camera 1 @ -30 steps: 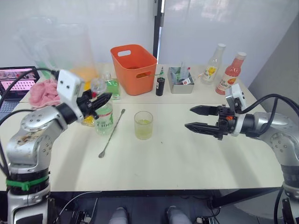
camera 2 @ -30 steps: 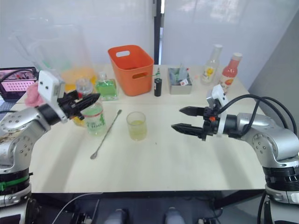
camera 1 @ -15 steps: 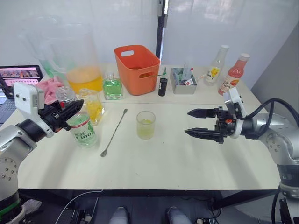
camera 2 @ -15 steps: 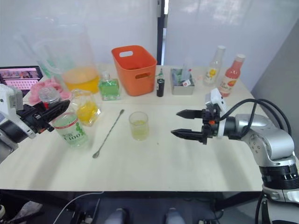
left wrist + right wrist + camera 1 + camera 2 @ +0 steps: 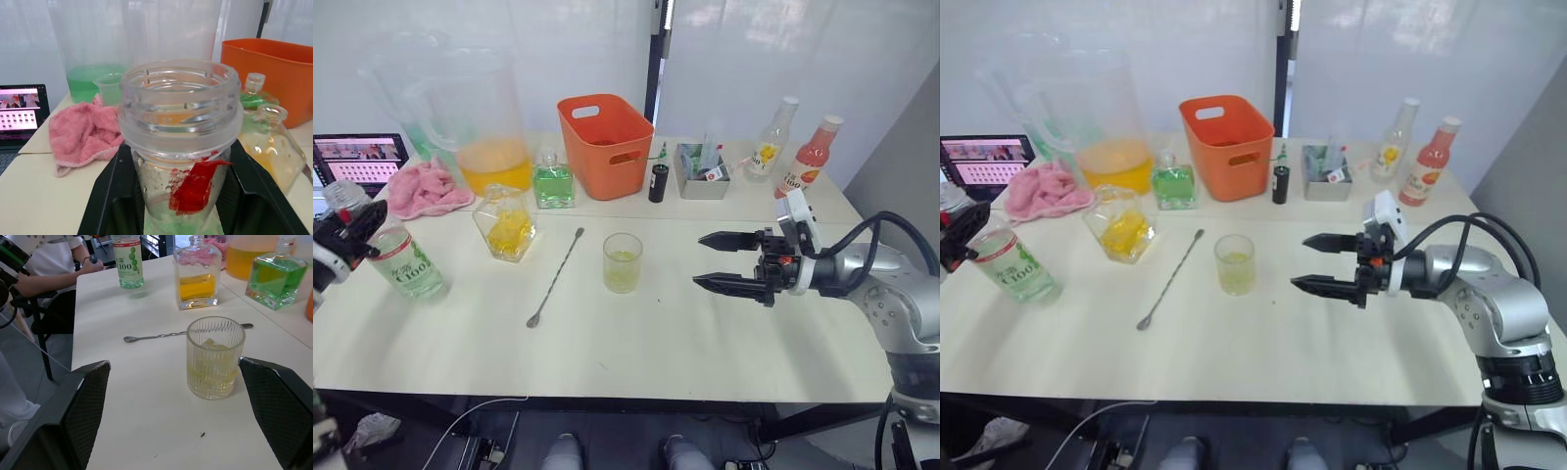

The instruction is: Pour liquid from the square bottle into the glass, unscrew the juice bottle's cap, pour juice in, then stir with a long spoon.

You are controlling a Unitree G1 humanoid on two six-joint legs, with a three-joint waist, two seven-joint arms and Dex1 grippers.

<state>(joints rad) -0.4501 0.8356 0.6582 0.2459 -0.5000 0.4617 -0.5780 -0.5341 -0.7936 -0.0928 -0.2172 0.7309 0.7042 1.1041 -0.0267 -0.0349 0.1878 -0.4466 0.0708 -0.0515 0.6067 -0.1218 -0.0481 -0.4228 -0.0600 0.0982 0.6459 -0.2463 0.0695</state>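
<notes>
Two drinks matter: glass (image 5: pixel 623 262) mid-table holds little yellowish liquid; uncapped juice bottle (image 5: pixel 399 262), apparently near the left edge, is pinched by left gripper (image 5: pixel 188 210). Right gripper (image 5: pixel 717 261) spread wide beside the glass.

A pale cream table (image 5: pixel 636 343) carries a scatter of drink things. Near its middle stands the glass (image 5: pixel 623 262) with a little yellowish liquid, and beside it the long spoon (image 5: pixel 555 278) lies flat at a slant. The square bottle (image 5: pixel 506 224) stands further left, the juice bottle (image 5: pixel 399 261) near the left edge. Along the back stand a pitcher (image 5: pixel 480 127), a pink cloth (image 5: pixel 428 188), a green bottle (image 5: pixel 552 179), an orange basket (image 5: pixel 609 145), a small grey tray (image 5: pixel 702 174) and two more bottles (image 5: pixel 791 152).
</notes>
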